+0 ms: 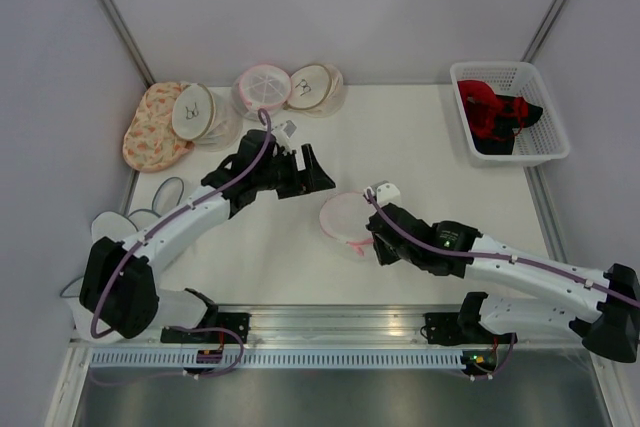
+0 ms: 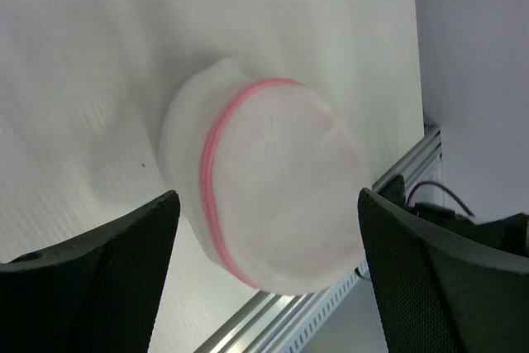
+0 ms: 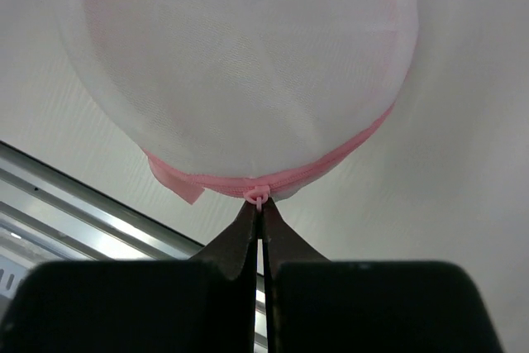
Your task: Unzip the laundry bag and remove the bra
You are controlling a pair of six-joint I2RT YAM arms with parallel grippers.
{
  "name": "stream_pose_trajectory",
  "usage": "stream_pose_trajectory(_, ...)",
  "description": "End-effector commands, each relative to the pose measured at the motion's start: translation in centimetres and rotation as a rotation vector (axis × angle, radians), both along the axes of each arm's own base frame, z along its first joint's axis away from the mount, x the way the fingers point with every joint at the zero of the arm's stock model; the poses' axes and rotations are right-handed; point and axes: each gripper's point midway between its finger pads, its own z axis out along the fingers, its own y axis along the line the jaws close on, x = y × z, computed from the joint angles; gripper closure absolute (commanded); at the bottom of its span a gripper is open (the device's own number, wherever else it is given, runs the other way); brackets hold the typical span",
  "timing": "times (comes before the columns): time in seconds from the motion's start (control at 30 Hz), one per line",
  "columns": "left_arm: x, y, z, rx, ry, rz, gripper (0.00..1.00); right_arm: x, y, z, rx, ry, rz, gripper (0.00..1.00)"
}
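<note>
A round white mesh laundry bag [image 1: 346, 219] with a pink zipper band lies on the table between the arms. It fills the top of the right wrist view [image 3: 240, 64] and sits between the fingers in the left wrist view [image 2: 273, 196]. My right gripper [image 3: 260, 208] is shut on the small pink zipper pull [image 3: 259, 197] at the bag's near edge. My left gripper [image 1: 312, 175] is open and empty, hovering just left of the bag. The bra inside does not show.
Several other round mesh bags [image 1: 262, 87] and a floral one [image 1: 155, 125] lie at the back left. A white basket [image 1: 510, 112] with red and black garments stands at the back right. A metal rail [image 1: 330, 322] runs along the near edge.
</note>
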Motion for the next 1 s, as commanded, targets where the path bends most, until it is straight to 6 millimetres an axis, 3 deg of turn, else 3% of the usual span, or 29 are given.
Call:
stream_pose_trajectory(0.0, 1.1, 1.6, 1.5, -0.023, -0.034, 0.170, 0.08, -0.5, 1.7, -0.5, 0.072, 0.032, 0.035, 1.00)
stream_pose_trajectory(0.07, 0.4, 2.9, 1.0, -0.035, 0.007, 0.262, 0.07, -0.8, 2.5, -1.0, 0.099, 0.055, 0.049, 0.99)
stream_pose_trajectory(0.1, -1.0, 3.4, -0.7, -0.032, 0.054, 0.276, 0.06, -0.6, 3.5, -0.9, 0.131, 0.056, 0.059, 1.00)
stream_pose_trajectory(0.13, -2.1, 3.5, 0.3, -0.089, 0.074, 0.296, 0.06, -1.2, 4.2, -1.2, 0.159, 0.086, 0.088, 1.00)
stream_pose_trajectory(0.2, -4.7, 3.0, -1.4, -0.115, 0.163, 0.295, 0.06, -1.4, 6.1, -0.9, 0.231, 0.110, 0.108, 0.99)
stream_pose_trajectory(0.23, -5.8, 2.8, -0.9, -0.144, 0.168, 0.283, 0.06, -2.3, 7.0, -1.1, 0.271, 0.157, 0.142, 0.99)
stream_pose_trajectory(0.37, -9.5, 1.9, -2.8, -0.208, 0.263, 0.269, 0.06, -3.5, 10.2, -0.7, 0.421, 0.221, 0.214, 1.00)
stream_pose_trajectory(0.5, -9.1, 1.3, -1.8, -0.277, 0.243, 0.281, 0.06, -4.0, 10.9, -0.5, 0.454, 0.233, 0.238, 0.99)
stream_pose_trajectory(0.67, -8.0, -0.3, -2.6, -0.246, 0.261, 0.266, 0.10, -4.3, 11.6, 0.7, 0.477, 0.210, 0.284, 1.00)
stream_pose_trajectory(0.73, -7.4, -1.5, -1.5, -0.282, 0.230, 0.243, 0.12, -4.7, 11.8, 0.9, 0.485, 0.211, 0.304, 1.00)
stream_pose_trajectory(0.83, -7.4, -3.0, -2.0, -0.288, 0.251, 0.198, 0.24, -4.8, 11.9, 0.9, 0.487, 0.207, 0.308, 0.99)
stream_pose_trajectory(0.93, -7.1, -3.1, -2.1, -0.279, 0.235, 0.197, 0.70, -4.7, 11.4, 0.7, 0.468, 0.204, 0.296, 1.00)
stream_pose_trajectory(0.97, -7.2, -2.7, -2.6, -0.261, 0.237, 0.211, 0.95, -4.8, 11.1, 0.4, 0.449, 0.208, 0.293, 0.99)
